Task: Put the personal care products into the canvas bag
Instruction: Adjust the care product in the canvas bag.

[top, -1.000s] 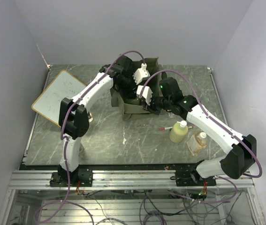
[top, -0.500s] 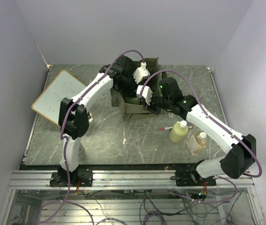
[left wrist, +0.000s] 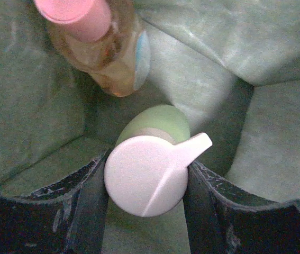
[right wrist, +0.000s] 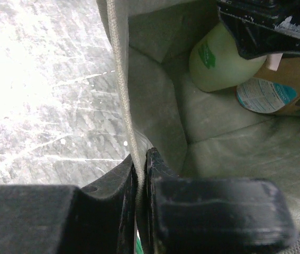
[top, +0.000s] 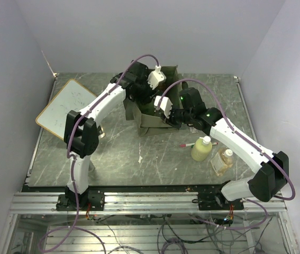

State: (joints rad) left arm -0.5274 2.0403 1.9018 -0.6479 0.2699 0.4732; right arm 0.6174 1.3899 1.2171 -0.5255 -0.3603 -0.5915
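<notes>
TOTE HALF PACKED: Inside the boxy olive-green canvas bag, set toward 12 o'clock on the grey marbled table, my left gripper pinches the white flip cap of a yellow-green plastic bottle, one finger pressed to each side. The bottle sits down between the fabric walls; whether its base touches the bag's floor I cannot tell. At 11 o'clock from it in my left wrist view, a slim orange bottle with a pink cap leans against the bag's wall. My right gripper is clamped thin on the bag's near rim, the seamed edge running up between the fingers, one finger inside the bag and one outside. Out on the table, at 4 o'clock from the bag, stands a second yellow-green bottle with a white cap, with an amber square bottle just beside it at its 4 o'clock. A red-green-white pen lies at that second bottle's 10 o'clock. A wood-framed whiteboard lies at the table's 9 o'clock.
</notes>
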